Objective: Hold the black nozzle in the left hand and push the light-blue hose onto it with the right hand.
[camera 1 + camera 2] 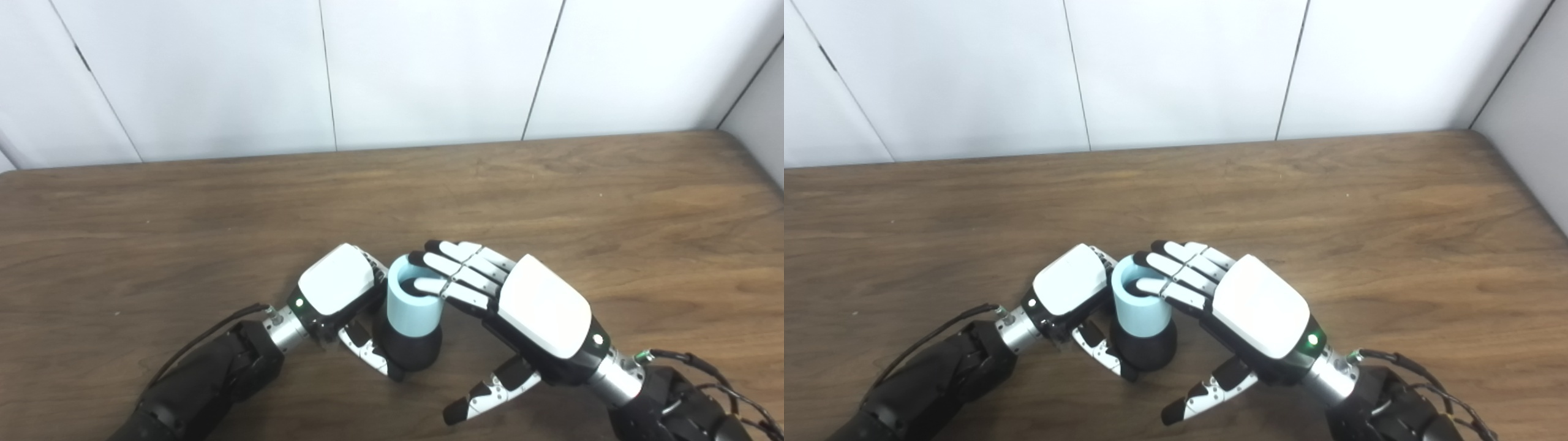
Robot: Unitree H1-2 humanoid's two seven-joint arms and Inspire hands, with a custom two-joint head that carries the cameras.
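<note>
- Right robot hand: reaching in from the lower right, fingers spread and lying flat across the hose's open top, thumb hanging free; gripping nothing.
- Left robot hand: wrapping around the black nozzle from the left, holding it upright.
- Light-blue hose: sitting upright on the nozzle, between both hands.
- Bench: carrying the nozzle near its front edge.
- White wall panels: standing behind.
</note>
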